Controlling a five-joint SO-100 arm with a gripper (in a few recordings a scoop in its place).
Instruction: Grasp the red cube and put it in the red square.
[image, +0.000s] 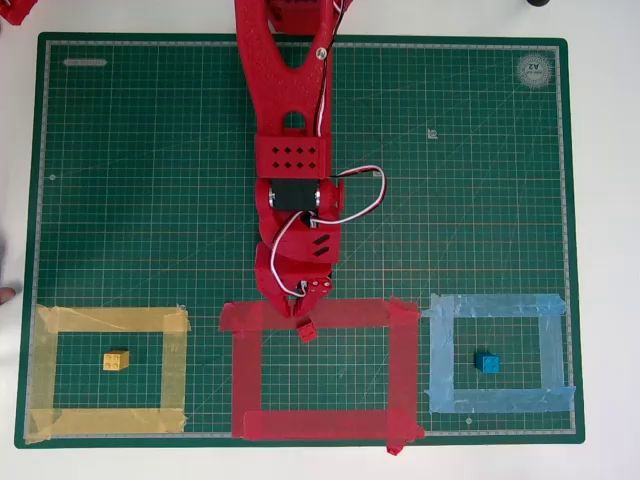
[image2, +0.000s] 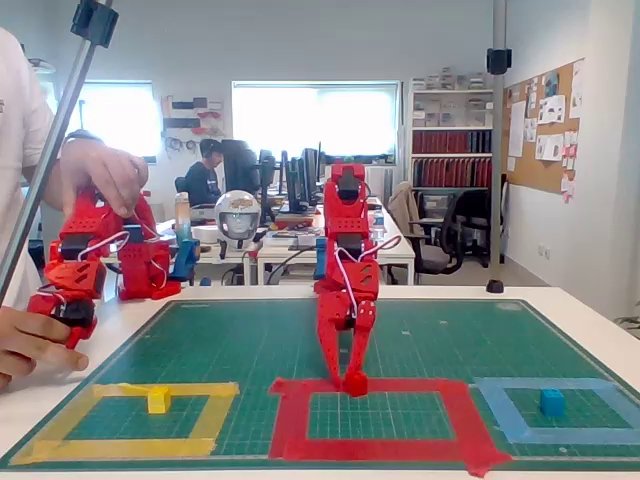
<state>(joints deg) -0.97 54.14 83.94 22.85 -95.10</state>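
Observation:
My red gripper (image: 304, 322) reaches down to the far strip of the red square (image: 246, 372), a large outline of wide red tape in the middle front of the mat. Its fingers are shut just beside the red cube (image: 308, 331), which sits at the fingertips right over that strip's inner edge. In the fixed view the gripper (image2: 349, 379) comes to a point on the red cube (image2: 355, 384), low against the tape of the red square (image2: 290, 420). Whether the cube rests on the mat or hangs just above it cannot be told.
A yellow cube (image: 116, 360) lies inside a yellow tape outline (image: 172, 365) on the left. On the right a blue cube (image: 487, 362) lies inside a light-blue tape outline (image: 440, 360). All sit on a green cutting mat (image: 150, 180).

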